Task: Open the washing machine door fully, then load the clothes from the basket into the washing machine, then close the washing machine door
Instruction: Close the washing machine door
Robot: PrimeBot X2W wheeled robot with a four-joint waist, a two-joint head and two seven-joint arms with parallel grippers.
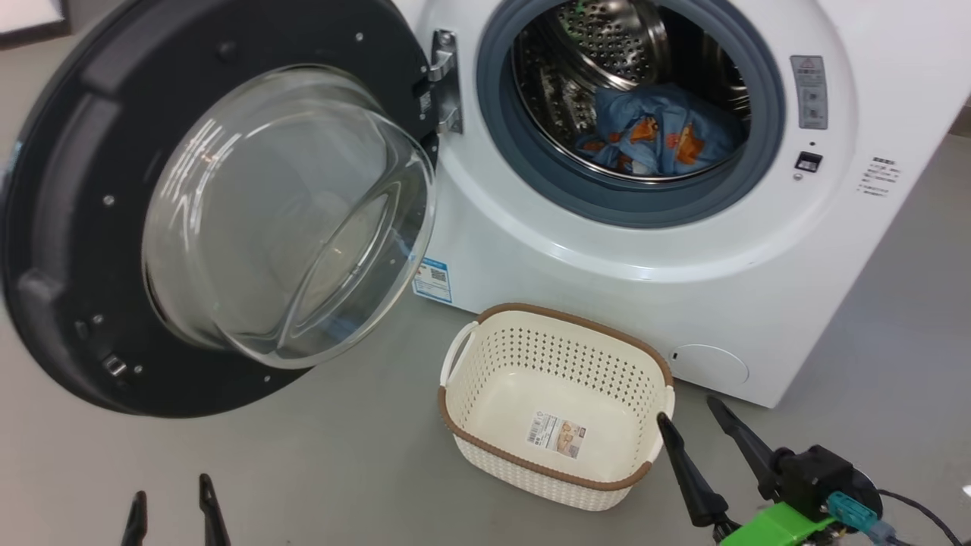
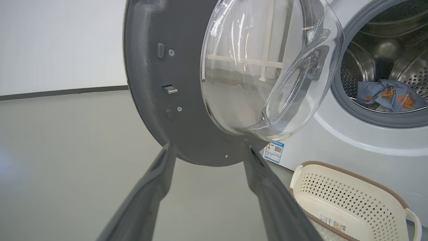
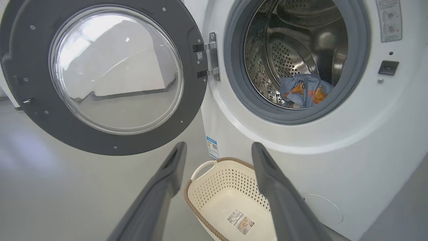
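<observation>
The washing machine [image 1: 576,280] stands with its door [image 1: 220,212] swung wide to the left on its metal hinge. Light blue clothes [image 1: 660,133] with orange figures lie inside the steel drum; they also show as clothes [image 3: 306,90] and clothes [image 2: 388,95]. The cream basket [image 1: 557,406] sits on the floor before the machine with nothing in it but a label. My right gripper [image 1: 690,413] is open beside the basket's right rim. My left gripper [image 1: 171,497] is open at the lower left, below the door; in the left wrist view the left gripper [image 2: 205,149] points at the door's lower rim.
Grey floor [image 1: 364,455] spreads around the basket and under the door. A blue energy label [image 1: 432,279] sits on the machine's front, and a round service cap [image 1: 709,365] at its lower right. A white wall with a dark skirting [image 2: 63,92] lies beyond the door.
</observation>
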